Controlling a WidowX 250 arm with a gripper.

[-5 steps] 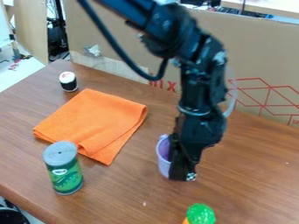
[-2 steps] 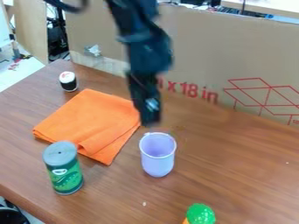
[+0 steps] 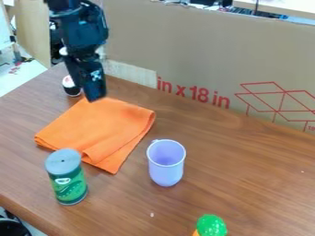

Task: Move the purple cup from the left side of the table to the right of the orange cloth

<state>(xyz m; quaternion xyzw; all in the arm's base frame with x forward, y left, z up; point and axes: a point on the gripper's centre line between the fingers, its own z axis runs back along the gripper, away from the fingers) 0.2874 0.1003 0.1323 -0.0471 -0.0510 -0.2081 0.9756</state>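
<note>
1. A wide sheet of cardboard (image 3: 203, 50) stands upright along the far side of the bench (image 3: 240, 161), with red lettering and a red line drawing of boxes on its face. The bench has a brown wood-grain top, and beyond its left side a pale floor shows.
2. The black arm (image 3: 77, 23) comes in from the top edge, left of centre, and hangs down steeply, its lower part leaning slightly so that the tip lies farther right than the upper part.
3. The tool (image 3: 95, 97) points downward at the far corner of the orange cloth (image 3: 102, 129), overlapping it in the view; it is above the cloth, not touching it. I cannot tell whether the tool is released or clenched.
4. The cloth lies folded and fairly flat on the left half of the bench, with layered edges at its near side.
5. Just left of the tool, a small black-and-white cylinder (image 3: 71, 87) stands near the far left edge, partly hidden behind the tool.
6. A green can (image 3: 69, 184) with a grey lid stands upright beside the near left corner of the cloth.
7. A lilac cup (image 3: 166, 173) stands upright to the right of the cloth, mouth up.
8. A green-and-orange object (image 3: 212, 226) is cut off by the bottom edge, right of centre.
</note>
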